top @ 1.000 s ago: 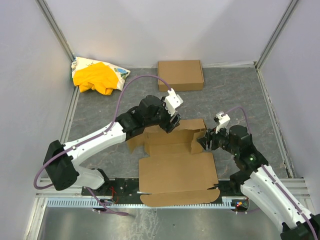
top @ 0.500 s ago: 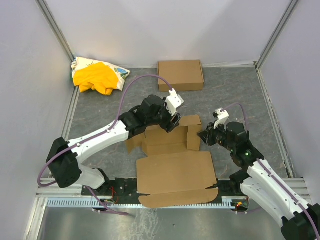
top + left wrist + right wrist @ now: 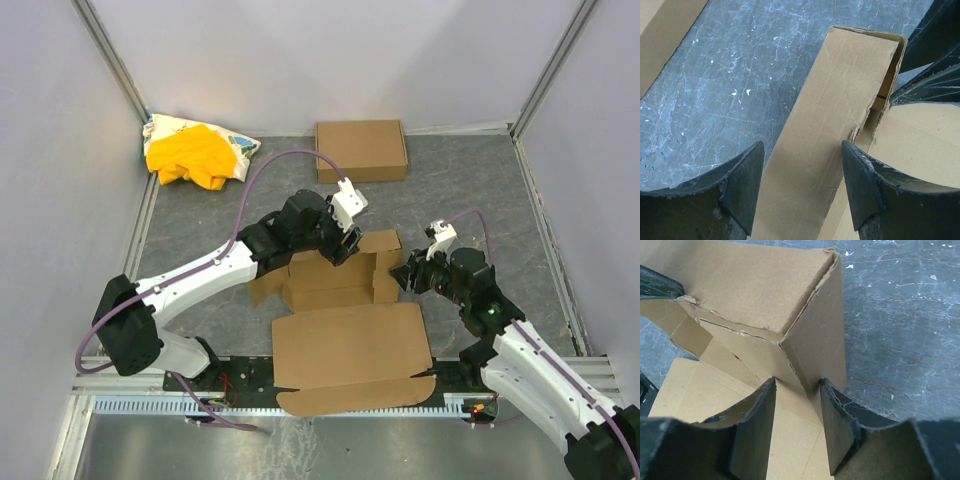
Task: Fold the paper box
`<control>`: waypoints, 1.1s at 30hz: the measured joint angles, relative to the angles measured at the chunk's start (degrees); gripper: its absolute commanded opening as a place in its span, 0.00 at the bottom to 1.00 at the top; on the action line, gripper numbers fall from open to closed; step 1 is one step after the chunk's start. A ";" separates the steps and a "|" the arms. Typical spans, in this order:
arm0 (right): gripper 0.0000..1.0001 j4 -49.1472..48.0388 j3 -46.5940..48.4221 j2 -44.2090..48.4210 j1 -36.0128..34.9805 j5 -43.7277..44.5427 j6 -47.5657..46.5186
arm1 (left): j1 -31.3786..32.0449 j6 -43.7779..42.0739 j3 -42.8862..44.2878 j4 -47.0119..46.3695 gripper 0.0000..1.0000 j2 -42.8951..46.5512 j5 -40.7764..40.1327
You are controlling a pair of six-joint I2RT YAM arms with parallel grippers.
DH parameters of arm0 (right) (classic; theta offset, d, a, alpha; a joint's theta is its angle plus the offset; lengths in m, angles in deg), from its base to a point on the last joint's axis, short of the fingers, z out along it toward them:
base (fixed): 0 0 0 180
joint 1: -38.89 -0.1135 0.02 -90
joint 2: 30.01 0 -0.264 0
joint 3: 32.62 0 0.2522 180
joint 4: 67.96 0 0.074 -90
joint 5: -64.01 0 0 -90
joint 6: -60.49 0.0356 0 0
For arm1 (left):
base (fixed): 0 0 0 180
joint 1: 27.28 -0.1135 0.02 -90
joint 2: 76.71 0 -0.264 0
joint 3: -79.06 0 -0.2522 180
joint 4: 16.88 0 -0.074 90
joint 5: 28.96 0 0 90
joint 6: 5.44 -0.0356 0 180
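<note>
Here — paper box (image 3: 350, 340), grey marbled tabletop (image 3: 470, 190), pale walls (image 3: 330, 60).

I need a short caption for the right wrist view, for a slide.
Right gripper with open jaws astride the upright side wall of the half-folded paper box.

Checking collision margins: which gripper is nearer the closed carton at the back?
Left. The left gripper sits in front of the carton; the right gripper is farther forward, rightward.

No readable text, label or number shows anywhere.
</note>
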 measured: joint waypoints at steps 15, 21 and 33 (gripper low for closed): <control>0.81 -4.24 -0.68 -4.61 -1.99 -1.60 -0.72 | 0.00 0.00 1.60 2.03 0.71 0.00 0.92; 0.88 -5.35 -0.92 -4.42 -2.60 0.02 -1.79 | -0.22 0.02 1.66 2.34 0.71 0.00 0.90; 0.77 -11.96 -3.78 -8.17 -3.76 0.52 -3.10 | -2.60 0.09 1.44 1.20 0.71 -0.07 0.87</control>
